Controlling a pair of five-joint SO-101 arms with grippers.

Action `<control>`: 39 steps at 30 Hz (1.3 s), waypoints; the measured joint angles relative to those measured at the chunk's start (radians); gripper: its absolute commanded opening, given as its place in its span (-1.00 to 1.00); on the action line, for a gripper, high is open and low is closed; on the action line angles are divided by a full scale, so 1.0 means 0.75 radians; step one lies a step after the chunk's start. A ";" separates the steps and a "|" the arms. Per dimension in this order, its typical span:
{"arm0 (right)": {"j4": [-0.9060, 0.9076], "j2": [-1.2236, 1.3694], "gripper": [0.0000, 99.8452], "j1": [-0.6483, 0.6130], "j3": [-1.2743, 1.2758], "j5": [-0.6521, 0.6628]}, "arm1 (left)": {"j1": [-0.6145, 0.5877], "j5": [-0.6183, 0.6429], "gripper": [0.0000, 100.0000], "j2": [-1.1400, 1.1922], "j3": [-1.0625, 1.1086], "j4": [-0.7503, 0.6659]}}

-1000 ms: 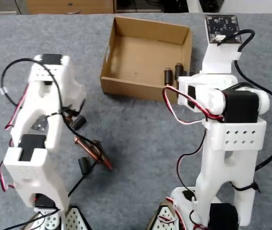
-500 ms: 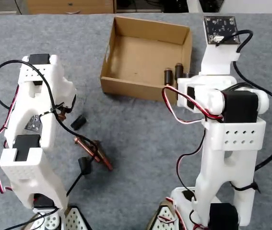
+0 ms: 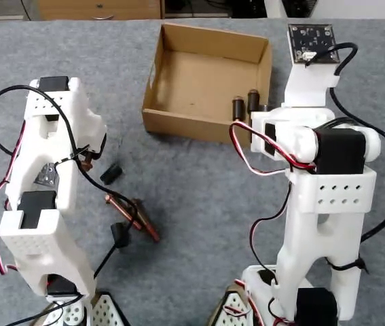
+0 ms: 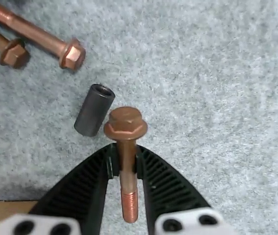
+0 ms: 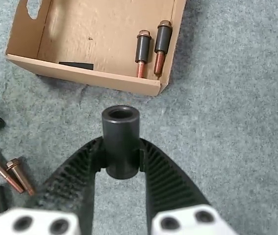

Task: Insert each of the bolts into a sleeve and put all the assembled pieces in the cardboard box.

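My left gripper (image 4: 125, 157) is shut on the shaft of a copper bolt (image 4: 125, 122), head outward, just above the grey carpet. A loose black sleeve (image 4: 94, 116) lies right beside the bolt head; from above this sleeve (image 3: 111, 172) sits by the left arm (image 3: 43, 183). My right gripper (image 5: 121, 152) is shut on an upright black sleeve (image 5: 121, 139), a short way in front of the cardboard box (image 5: 80, 73). Two assembled pieces (image 5: 143, 46) (image 5: 162, 41) lie in the box's corner.
Two more bolts (image 3: 131, 216) and another sleeve (image 3: 119, 234) lie on the carpet between the arms, nearer the left one. The box (image 3: 178, 125) stands at the back centre, with the right arm (image 3: 314, 156) beside it. Open carpet lies between box and loose parts.
The left arm has shifted left and back with its bolt. The right arm has stayed still.
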 measured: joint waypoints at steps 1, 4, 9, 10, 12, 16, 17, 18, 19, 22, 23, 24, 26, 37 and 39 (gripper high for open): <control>0.000 0.000 -1.00 0.000 0.000 0.000 | 0.000 0.000 -0.96 0.000 0.000 0.000; 0.000 0.000 -1.00 0.000 0.000 0.000 | -0.002 0.000 -0.96 0.000 0.000 0.000; 0.000 0.000 -1.00 0.000 0.000 0.000 | -0.002 0.000 -0.96 0.000 0.000 0.000; 0.000 0.000 -1.00 0.000 0.000 0.000 | -0.002 0.000 -0.96 0.000 0.000 0.000; 0.000 0.000 -1.00 0.000 0.000 0.000 | -0.002 0.000 -0.96 0.000 0.000 0.000; 0.018 0.000 -1.00 0.000 0.000 0.000 | -0.020 0.000 -0.96 0.000 0.000 0.000; 0.020 0.000 -1.00 0.000 0.000 0.000 | -0.027 0.000 -0.96 0.000 0.000 0.000; 0.020 0.000 -1.00 0.000 0.000 0.000 | -0.031 0.000 -0.96 0.000 0.000 0.000; 0.020 0.000 -1.00 0.000 0.000 0.000 | -0.035 0.000 -0.96 0.000 0.002 -0.002; 0.020 0.000 -1.00 0.000 0.000 0.000 | -0.047 0.000 -0.96 0.000 0.002 -0.027; 0.020 0.000 -1.00 0.000 0.000 0.000 | -0.051 0.000 -0.96 0.000 0.002 -0.029; 0.020 0.000 -1.00 0.000 0.000 0.000 | -0.051 0.000 -0.96 0.000 0.002 -0.027; 0.020 0.000 -1.00 0.000 0.000 0.000 | -0.055 0.000 -0.96 0.000 0.006 -0.027; 0.020 0.000 -1.00 0.000 0.000 0.000 | -0.059 0.268 -0.96 0.000 0.147 -0.029; 0.020 0.000 -1.00 0.000 0.000 0.000 | -0.053 0.286 -0.96 0.000 0.147 -0.029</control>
